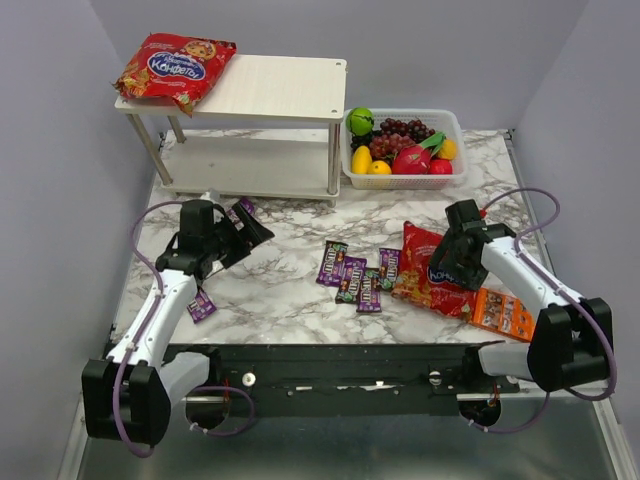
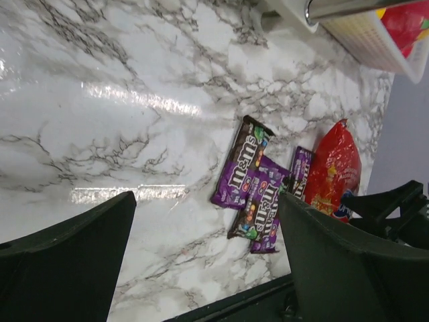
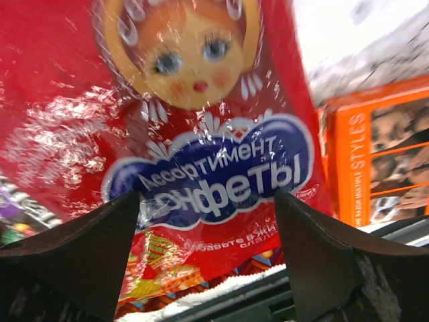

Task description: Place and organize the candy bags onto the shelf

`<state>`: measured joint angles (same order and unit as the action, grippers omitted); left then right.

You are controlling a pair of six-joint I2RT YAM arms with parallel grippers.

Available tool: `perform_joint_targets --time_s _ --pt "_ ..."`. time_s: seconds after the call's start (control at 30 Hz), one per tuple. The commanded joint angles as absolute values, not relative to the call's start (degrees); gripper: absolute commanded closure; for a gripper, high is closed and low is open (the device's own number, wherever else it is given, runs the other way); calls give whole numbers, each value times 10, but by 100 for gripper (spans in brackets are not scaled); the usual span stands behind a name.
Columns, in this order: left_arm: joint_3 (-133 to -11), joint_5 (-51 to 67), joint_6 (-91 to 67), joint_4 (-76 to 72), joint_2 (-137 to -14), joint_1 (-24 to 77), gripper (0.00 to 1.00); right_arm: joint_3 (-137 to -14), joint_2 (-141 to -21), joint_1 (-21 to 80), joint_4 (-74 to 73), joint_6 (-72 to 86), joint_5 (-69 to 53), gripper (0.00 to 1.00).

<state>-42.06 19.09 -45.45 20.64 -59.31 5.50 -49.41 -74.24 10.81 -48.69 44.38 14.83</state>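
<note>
Right gripper (image 3: 206, 198), jaws spread and empty, straddles the red candy bag (image 1: 415, 272) lying at 4 o'clock on the table (image 1: 280, 300), apparently lined up to grasp it for the shelf (image 1: 290, 85) at 11 o'clock, where a second red bag (image 1: 175, 68) lies; left gripper (image 2: 208, 196) is open, moving.

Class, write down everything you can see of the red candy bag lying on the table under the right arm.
The glossy red plastic pillow bag lies flat, face up, on the marble-patterned table. Its print shows a blue-eyed doll's face above a blue oval logo with white Cyrillic lettering. An orange printed box meets one edge; small purple packets lie by the other. The right hand, open, hangs over it; contact is unclear.
</note>
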Motion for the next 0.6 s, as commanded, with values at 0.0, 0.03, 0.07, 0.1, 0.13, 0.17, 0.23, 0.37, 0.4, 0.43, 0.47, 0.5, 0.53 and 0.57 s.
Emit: perform_joint_targets --time_s 0.0,0.03,0.07,0.1,0.13,0.17,0.23,0.37,0.4,0.43,0.47,0.5,0.53,0.57 --pt "-395 192 -486 172 -590 97 4 -433 -763 107 -433 459 16 13" --pt "-383 193 -488 167 -589 102 4 -419 -771 107 -415 467 -19 14" --pt "-380 194 -490 161 -589 107 4 -409 -777 108 -378 473 -50 18" --pt "-375 197 -494 159 -588 114 4 -390 -784 110 -361 479 -106 19" --pt "-368 198 -495 159 -588 117 4 -385 -792 112 -346 486 -128 19" --pt "-366 198 -497 159 -587 119 4 -381 -811 125 -323 501 -145 20" --pt "-358 198 -500 160 -584 122 4 -385 -829 144 -308 517 -172 20" --pt "-345 197 -505 161 -566 127 4 -428 -856 216 -297 535 -174 20" --pt "-344 196 -506 162 -563 127 4 -439 -867 224 -297 536 -174 20" --pt "-341 195 -506 163 -561 127 4 -460 -872 229 -298 537 -171 20" --pt "-341 195 -505 163 -558 128 4 -469 -876 235 -302 539 -170 20" --pt "-340 196 -506 164 -556 128 4 -477 -877 235 -304 538 -168 20" --pt "-340 197 -507 164 -556 130 4 -484 -874 235 -308 535 -157 20" --pt "-340 197 -508 163 -555 133 4 -502 -869 235 -325 527 -146 20"
